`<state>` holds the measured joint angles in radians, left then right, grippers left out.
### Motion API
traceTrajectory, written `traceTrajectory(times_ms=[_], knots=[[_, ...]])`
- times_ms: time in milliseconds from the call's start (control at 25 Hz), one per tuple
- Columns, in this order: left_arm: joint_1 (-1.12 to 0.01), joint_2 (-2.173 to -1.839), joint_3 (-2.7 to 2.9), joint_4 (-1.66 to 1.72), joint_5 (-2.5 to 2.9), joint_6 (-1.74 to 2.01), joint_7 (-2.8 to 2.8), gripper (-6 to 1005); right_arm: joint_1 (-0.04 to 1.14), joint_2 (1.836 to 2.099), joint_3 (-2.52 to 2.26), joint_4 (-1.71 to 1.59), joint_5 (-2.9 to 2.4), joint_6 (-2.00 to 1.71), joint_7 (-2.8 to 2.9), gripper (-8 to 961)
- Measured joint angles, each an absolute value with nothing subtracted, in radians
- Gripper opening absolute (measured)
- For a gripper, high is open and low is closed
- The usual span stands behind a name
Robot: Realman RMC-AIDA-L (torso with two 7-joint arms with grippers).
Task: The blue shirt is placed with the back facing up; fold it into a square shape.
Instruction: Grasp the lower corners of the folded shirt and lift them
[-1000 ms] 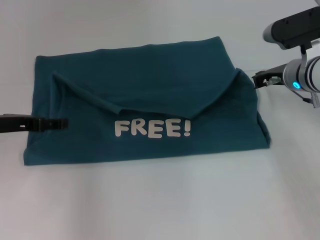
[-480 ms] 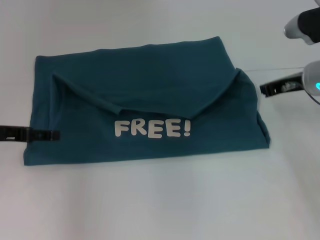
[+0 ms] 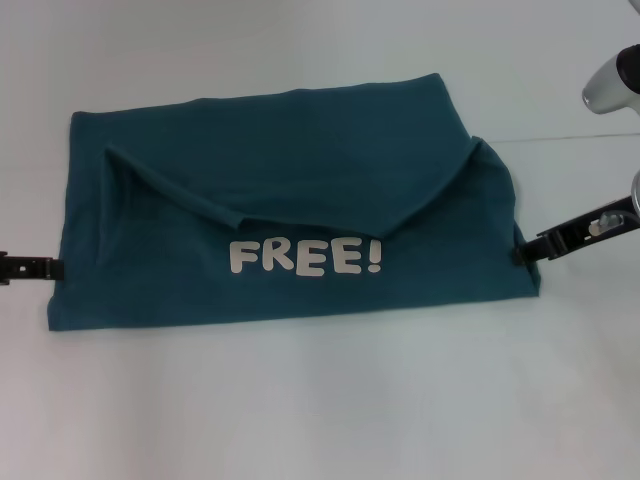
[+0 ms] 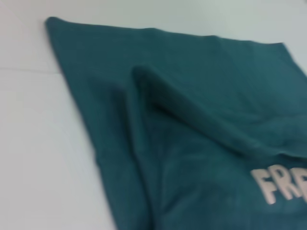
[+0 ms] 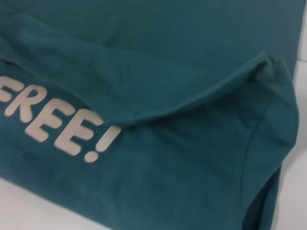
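Blue shirt (image 3: 290, 210) folded, lettering up | left pincer (image 3: 55, 267), right pincer (image 3: 522, 253): grip unclear

White block capitals reading "FREE!" (image 3: 305, 257) are printed on the upward-facing near half of the folded blue shirt (image 3: 300, 150), just below its folded flap. In the left wrist view only "FR" and part of an "E" are seen at the frame edge; in the right wrist view "FREE!" is cut at the edge
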<state>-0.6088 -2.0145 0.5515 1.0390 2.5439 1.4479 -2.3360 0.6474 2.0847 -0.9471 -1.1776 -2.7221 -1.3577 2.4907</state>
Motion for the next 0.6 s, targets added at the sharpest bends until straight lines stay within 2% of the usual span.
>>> traceTrajectory(times_ms=[160,480,600], knots=[[-0.622,-2.016,0.547,1.039,2.597,1.442,-2.372,908,0.643,2.084,-0.952,-1.213,-2.724,-1.420,2.484,644],[-0.623,-2.020,0.527,1.035,2.634,1.441,-2.390,902,0.658,2.082,-0.957,-1.238,-2.765,-1.442,2.483,798],[-0.620,-2.024,0.536,1.030,2.643,1.438,-2.385,900,0.664,2.084,-0.966,-1.235,-2.768,-1.443,2.482,798]])
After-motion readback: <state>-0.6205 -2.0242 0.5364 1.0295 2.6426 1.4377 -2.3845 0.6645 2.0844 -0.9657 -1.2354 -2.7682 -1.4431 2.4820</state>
